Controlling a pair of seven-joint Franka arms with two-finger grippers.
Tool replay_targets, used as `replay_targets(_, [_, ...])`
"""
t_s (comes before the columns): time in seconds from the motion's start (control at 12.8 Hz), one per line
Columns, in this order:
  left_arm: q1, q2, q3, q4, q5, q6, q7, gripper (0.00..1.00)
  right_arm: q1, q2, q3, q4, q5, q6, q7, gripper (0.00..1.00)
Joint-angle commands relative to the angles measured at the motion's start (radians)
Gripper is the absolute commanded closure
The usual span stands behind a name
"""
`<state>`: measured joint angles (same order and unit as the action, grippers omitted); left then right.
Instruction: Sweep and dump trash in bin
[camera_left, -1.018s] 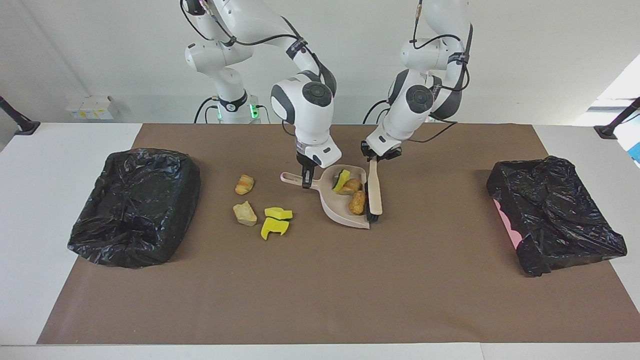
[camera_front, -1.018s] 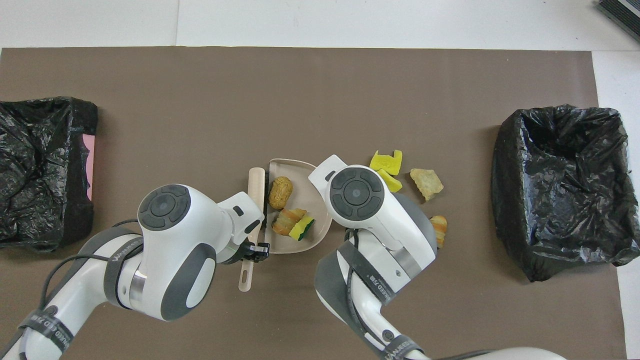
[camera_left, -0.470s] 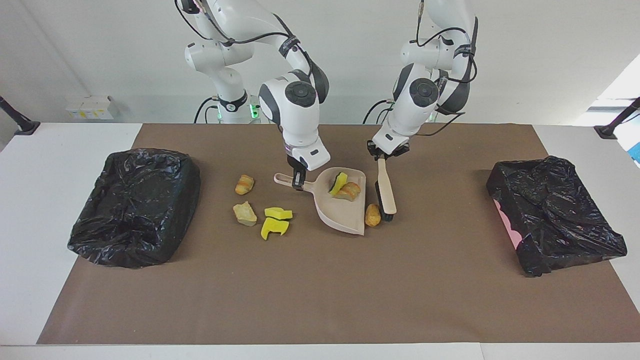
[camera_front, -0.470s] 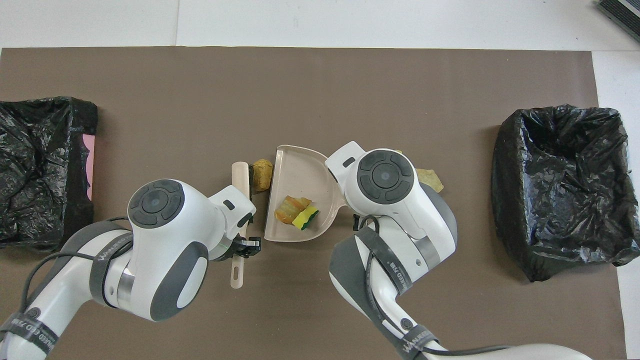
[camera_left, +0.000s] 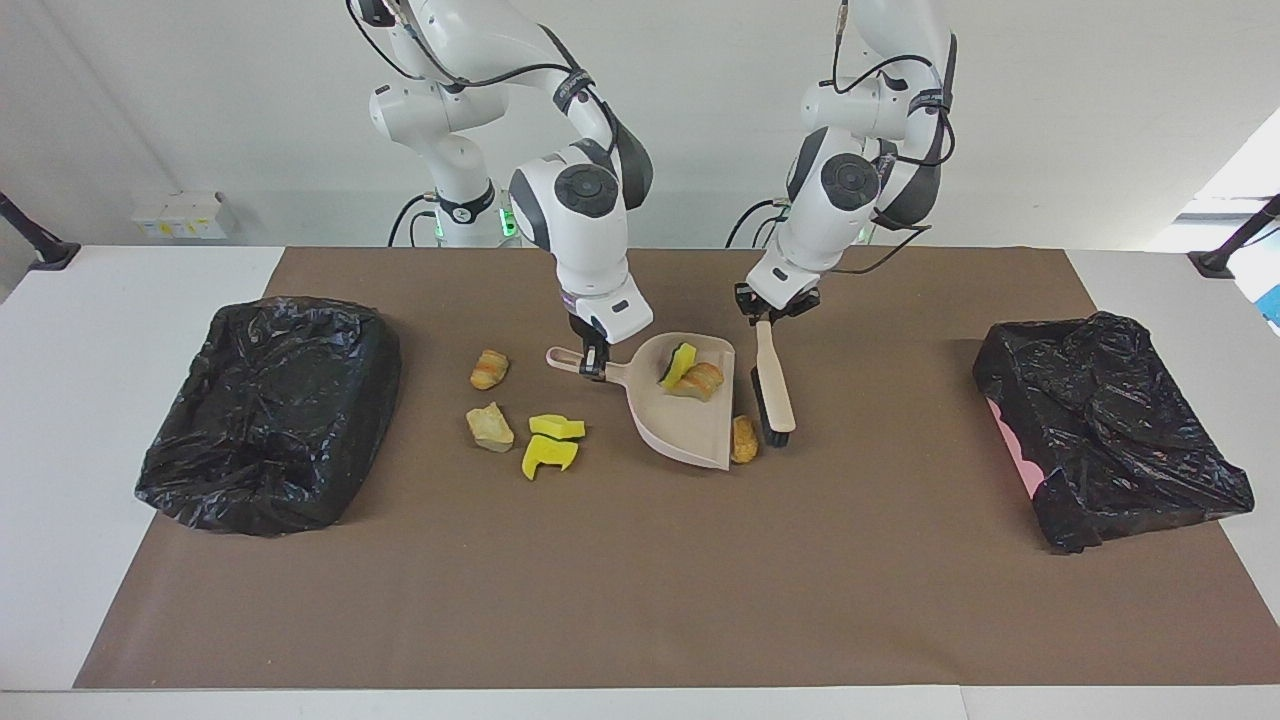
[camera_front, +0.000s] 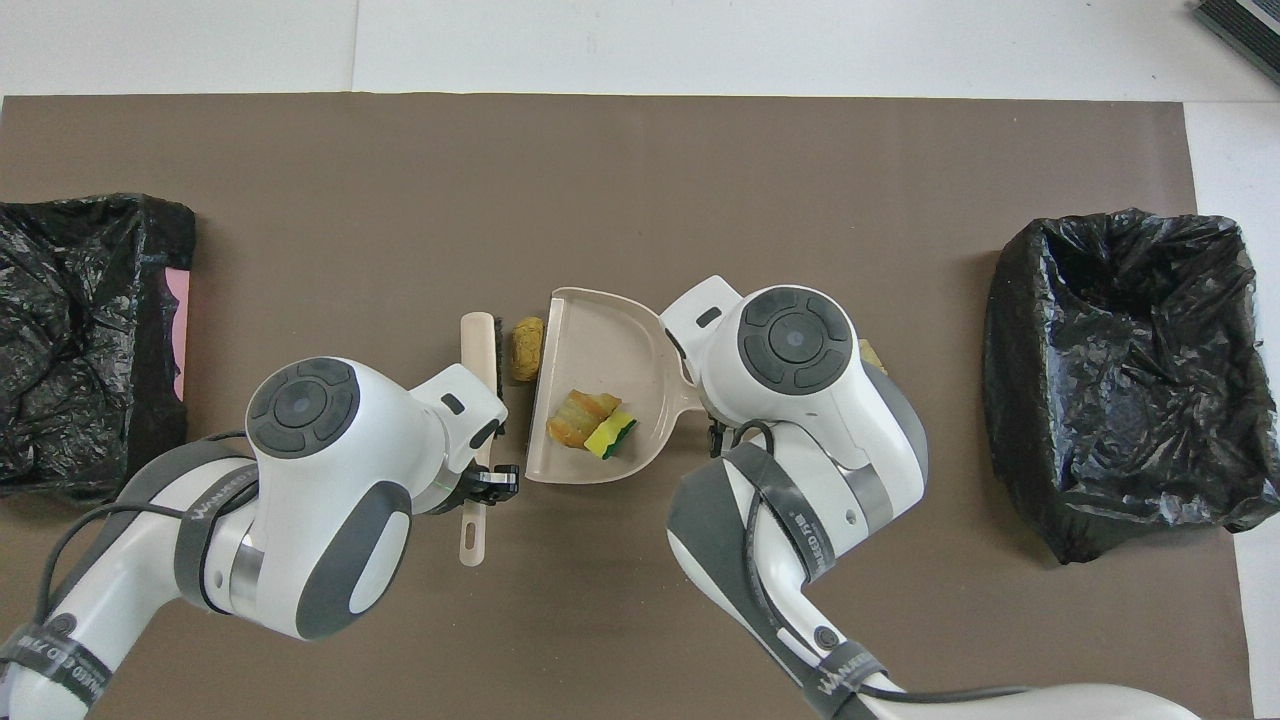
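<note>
My right gripper (camera_left: 592, 362) is shut on the handle of the beige dustpan (camera_left: 690, 430). The pan holds a green-backed yellow sponge piece (camera_left: 680, 362) and a bread lump (camera_left: 703, 378). My left gripper (camera_left: 776, 305) is shut on the handle of the black-bristled brush (camera_left: 773, 385). Another bread lump (camera_left: 743, 438) lies on the mat between the pan's open edge and the brush. An orange-brown lump (camera_left: 489, 369), a tan lump (camera_left: 489, 427) and two yellow sponge pieces (camera_left: 556, 427) (camera_left: 548, 455) lie toward the right arm's end. In the overhead view the pan (camera_front: 600, 340), brush (camera_front: 478, 345) and loose lump (camera_front: 527, 348) show.
A black-bagged bin (camera_left: 270, 410) stands at the right arm's end of the brown mat, also in the overhead view (camera_front: 1120, 380). A second black-bagged bin (camera_left: 1110, 440) stands at the left arm's end. My right arm's wrist hides most of the loose pieces in the overhead view.
The dustpan has shifted toward the right arm's end. One bread lump that was in the pan now lies on the mat. The brush has drawn away from the pan.
</note>
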<state>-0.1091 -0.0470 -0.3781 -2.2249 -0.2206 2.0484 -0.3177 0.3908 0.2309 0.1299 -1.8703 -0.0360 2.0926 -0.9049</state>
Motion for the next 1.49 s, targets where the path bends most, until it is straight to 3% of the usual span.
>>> replay_targets(0.0, [0.034,0.01,-0.002,-0.022,0.012,0.051,0.057,1.0,-0.012,-0.031,0.004,-0.018,0.005,-0.038,-0.086,1.0])
replay_targets(0.31, [0.081,0.016,-0.002,-0.027,0.012,0.062,0.15,1.0,0.0,-0.048,0.004,-0.035,-0.038,-0.092,-0.103,1.0])
replay_targets(0.86, [0.048,0.05,-0.007,-0.042,0.013,0.078,0.236,1.0,0.003,-0.05,0.005,-0.073,-0.108,-0.1,-0.016,1.0])
replay_targets(1.41, [-0.075,0.033,-0.016,-0.047,0.0,0.056,0.24,1.0,0.031,-0.038,0.005,-0.076,-0.107,-0.077,0.061,1.0])
